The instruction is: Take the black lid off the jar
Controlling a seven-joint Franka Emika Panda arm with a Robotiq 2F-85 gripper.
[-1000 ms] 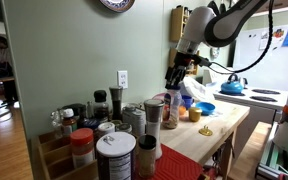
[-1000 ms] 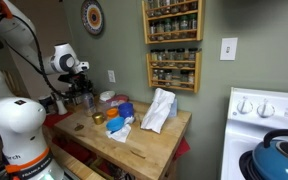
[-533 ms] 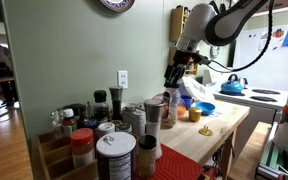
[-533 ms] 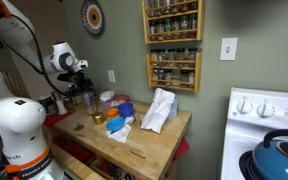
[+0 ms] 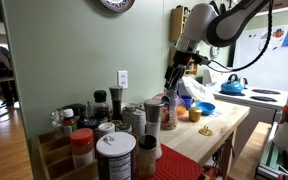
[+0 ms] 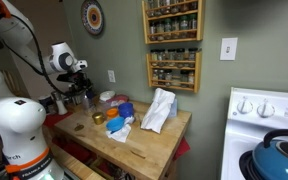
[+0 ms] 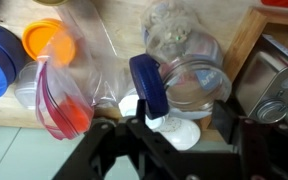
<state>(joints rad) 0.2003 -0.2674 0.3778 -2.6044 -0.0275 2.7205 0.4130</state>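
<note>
— Where is the jar?
— The jar [image 5: 169,110] is tall, slim and pale. It stands by the wall-side edge of the wooden desk [image 5: 209,135], in a cluster of other containers towards a back corner.
— And the lid?
— The black lid [image 7: 148,86] sits on top of it. It is a smooth round disc as wide as the jar, seen at a slant in the wrist view, where it has a bluish sheen.
— What about the gripper?
— The gripper [image 5: 173,84] hangs just above the lid. In the wrist view its dark fingers [image 7: 106,142] are spread to either side of the lid and clamp nothing.
— What's close by?
— A round-mouthed clear glass jar [image 7: 189,60] is just beside the lid. Further along are an orange plastic cap [image 7: 49,40] and a crinkled clear bag [image 7: 62,110] with a red strip.
</note>
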